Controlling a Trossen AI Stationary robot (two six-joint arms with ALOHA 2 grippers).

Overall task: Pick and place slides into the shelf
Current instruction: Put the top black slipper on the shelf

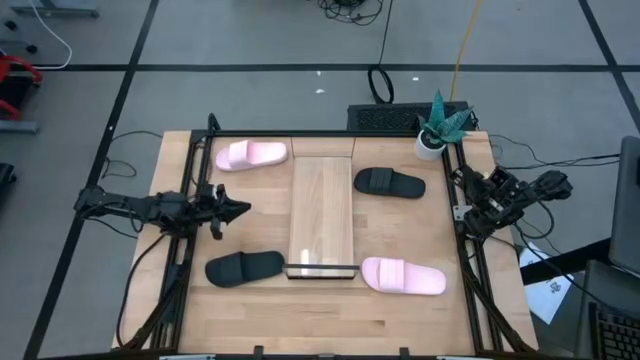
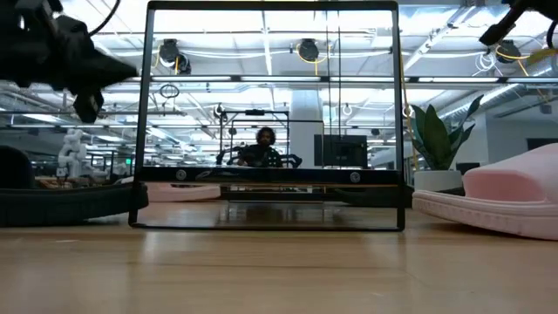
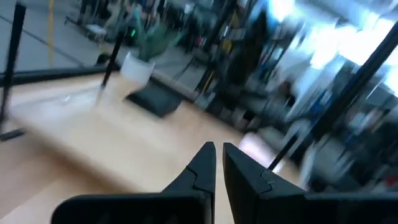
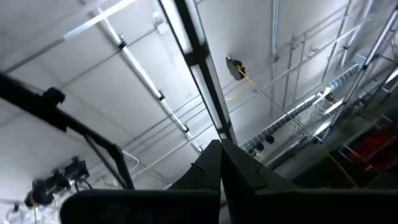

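- Now, your left gripper, fingers nearly closed and empty, hovers between the pink slide and black slide, left of the shelf.
- Expect light, flexible foam; pinch the wide strap.
- Your right gripper is moving, raised, closed and empty.

A small potted plant with spiky green leaves in a white pot stands at the wooden tabletop's far right corner, and beyond that edge a dark keyboard-like block lies on the grey floor; in the low view a person sits behind the table
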